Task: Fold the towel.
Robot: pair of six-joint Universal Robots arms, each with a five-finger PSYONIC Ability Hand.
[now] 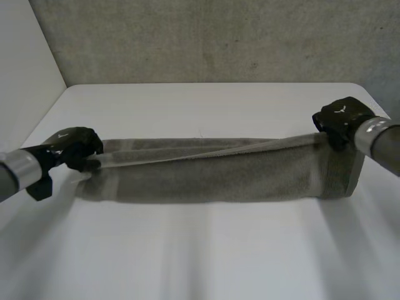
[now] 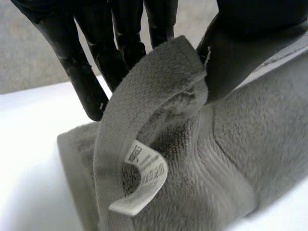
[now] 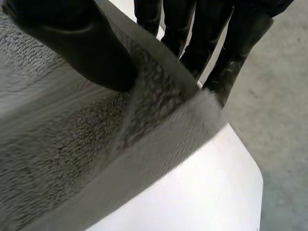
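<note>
Stretching along the white table (image 1: 206, 250), the grey towel (image 1: 212, 172) lies as a long band, with its upper layer lifted and drawn taut between your two hands. Your left hand (image 1: 75, 149) pinches the left-end corner between thumb (image 2: 240, 57) and fingers (image 2: 91, 82), just above the white care label (image 2: 144, 178). Your right hand (image 1: 340, 119) pinches the right-end corner the same way, thumb (image 3: 82, 43) on one face and fingers (image 3: 226, 57) on the other. The step in hand appears to be carrying this lifted edge across for a lengthwise fold. Grip firmly with both hands, move them together at equal height, and hold the edge taut so it lands parallel to the resting edge; a slack span would likely wrinkle. The towel's right end lies near the table's right edge, so mind any overhang there. The grey wall (image 1: 219, 37) stands well apart, and nothing on the table blocks the fold.
</note>
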